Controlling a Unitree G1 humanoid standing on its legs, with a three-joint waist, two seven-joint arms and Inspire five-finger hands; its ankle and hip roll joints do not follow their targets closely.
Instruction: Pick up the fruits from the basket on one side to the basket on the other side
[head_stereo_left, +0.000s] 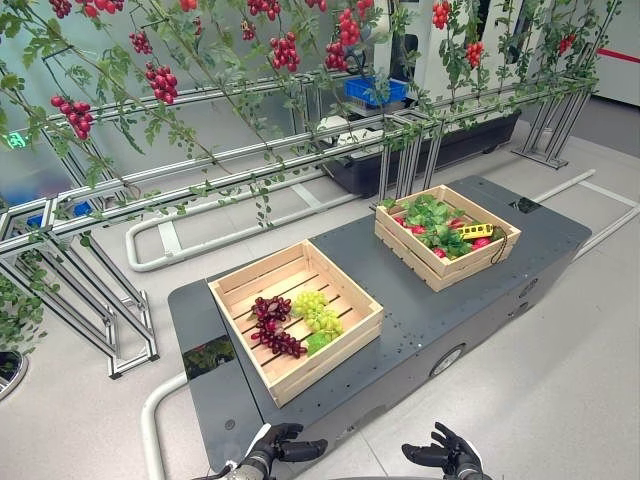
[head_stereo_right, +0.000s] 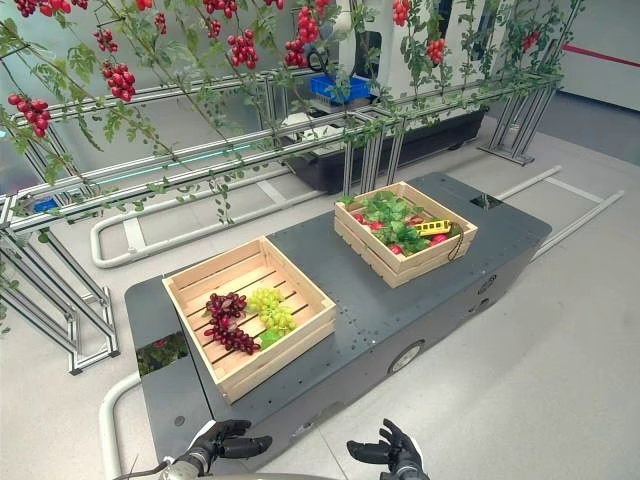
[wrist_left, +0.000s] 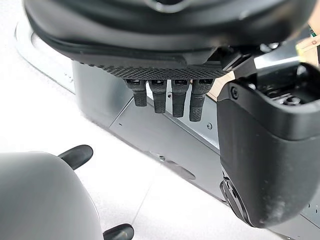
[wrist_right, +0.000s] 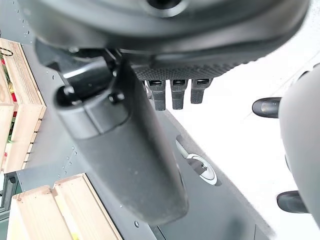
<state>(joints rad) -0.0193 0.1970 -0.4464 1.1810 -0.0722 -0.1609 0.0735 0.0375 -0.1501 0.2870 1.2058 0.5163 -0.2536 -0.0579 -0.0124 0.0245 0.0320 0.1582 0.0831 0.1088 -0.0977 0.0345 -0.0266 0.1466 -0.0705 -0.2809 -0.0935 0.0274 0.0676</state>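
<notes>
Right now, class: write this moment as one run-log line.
left hand: open, empty | right hand: open, empty | near wooden slatted crate: dark red and green grape bunches | far wooden crate: leafy produce

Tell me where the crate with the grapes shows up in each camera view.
Left eye view: grape crate at lower centre, on the dark platform.
Right eye view: grape crate left of centre, on the platform.
Left wrist view: cannot tell.
Right wrist view: pale wooden corner near the right hand, probably this crate.
Shared landmark: the leafy crate.
</notes>
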